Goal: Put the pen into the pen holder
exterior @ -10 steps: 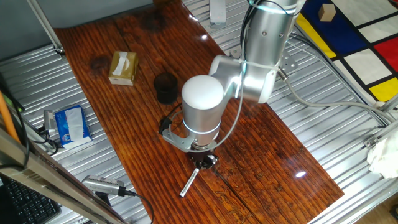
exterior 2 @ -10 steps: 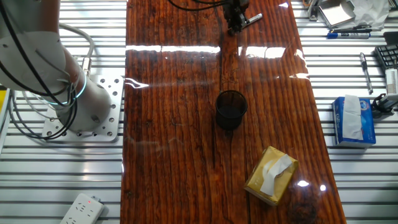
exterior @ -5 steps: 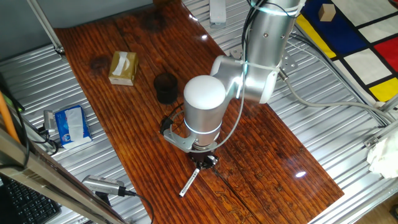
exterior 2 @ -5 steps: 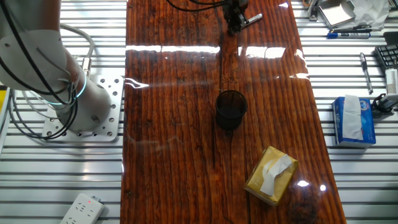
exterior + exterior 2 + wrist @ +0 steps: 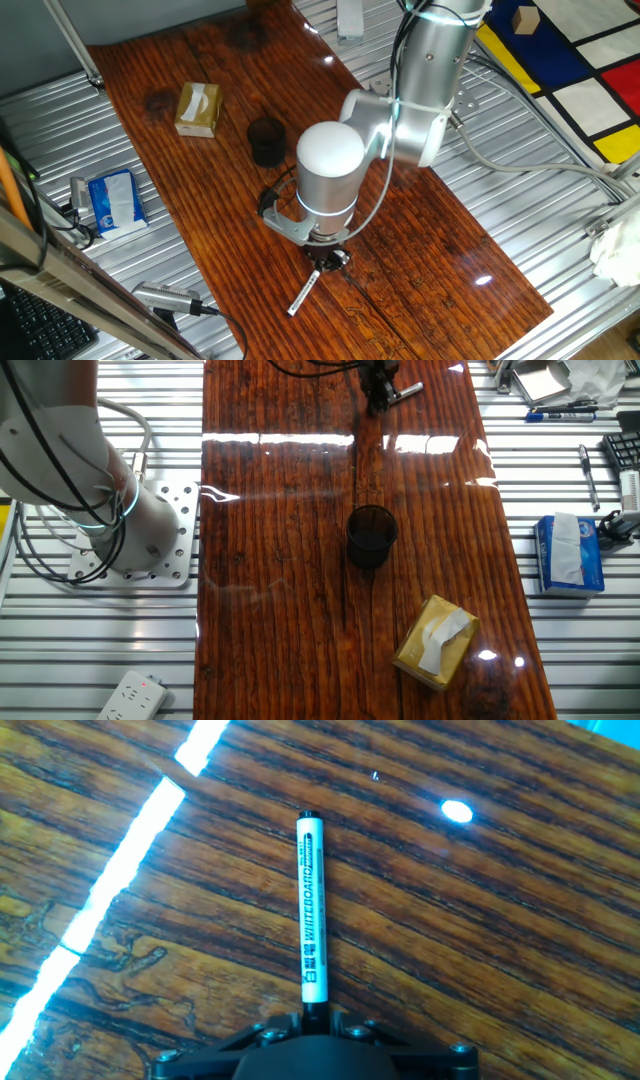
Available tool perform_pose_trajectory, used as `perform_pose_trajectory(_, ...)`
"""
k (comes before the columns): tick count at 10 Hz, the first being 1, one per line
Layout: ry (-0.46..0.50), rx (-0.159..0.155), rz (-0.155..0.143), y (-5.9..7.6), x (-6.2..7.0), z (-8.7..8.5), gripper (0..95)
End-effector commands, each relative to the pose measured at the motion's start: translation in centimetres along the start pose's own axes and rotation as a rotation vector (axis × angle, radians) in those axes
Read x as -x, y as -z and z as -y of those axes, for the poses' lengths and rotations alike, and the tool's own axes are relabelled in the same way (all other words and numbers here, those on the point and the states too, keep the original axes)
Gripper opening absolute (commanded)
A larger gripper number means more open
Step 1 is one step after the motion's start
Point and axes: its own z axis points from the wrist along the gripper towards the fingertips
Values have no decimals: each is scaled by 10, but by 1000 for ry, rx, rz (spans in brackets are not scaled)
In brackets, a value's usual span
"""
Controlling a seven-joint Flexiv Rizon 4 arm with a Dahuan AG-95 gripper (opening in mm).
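The gripper sits low over the table, its fingers closed on the black end of the pen; in the hand view the white barrel runs straight out from between them, lying close above the wood. From one fixed view the pen points away from the arm's base, toward the table's near edge. The pen holder stands well apart on the opposite side, so the carry runs back past the arm, and the pen likely needs tipping upright
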Motion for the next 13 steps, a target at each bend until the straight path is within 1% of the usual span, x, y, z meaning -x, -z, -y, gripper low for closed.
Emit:
perform_pose_trajectory(1, 8, -3, -15, 11, 2, 4, 0)
perform_pose_trajectory(3, 16, -1, -27, 27, 5, 9, 0)
perform_pose_trajectory(5, 25, 10, -45, 49, 9, 15, 0)
perform_pose_trajectory(6, 26, 12, -46, 51, 9, 16, 0)
perform_pose_trajectory(7, 28, 21, -62, 66, 9, 21, 0)
perform_pose_trajectory(8, 24, 31, -73, 76, 8, 24, 0)
perform_pose_trajectory(10, 31, 47, -81, 96, 2, 37, 0)
perform_pose_trajectory(11, 37, 53, -80, 106, -4, 48, 0)
perform_pose_trajectory(12, 42, 56, -81, 112, -10, 56, 0)
perform_pose_trajectory(13, 58, 67, -78, 123, -23, 72, 0)
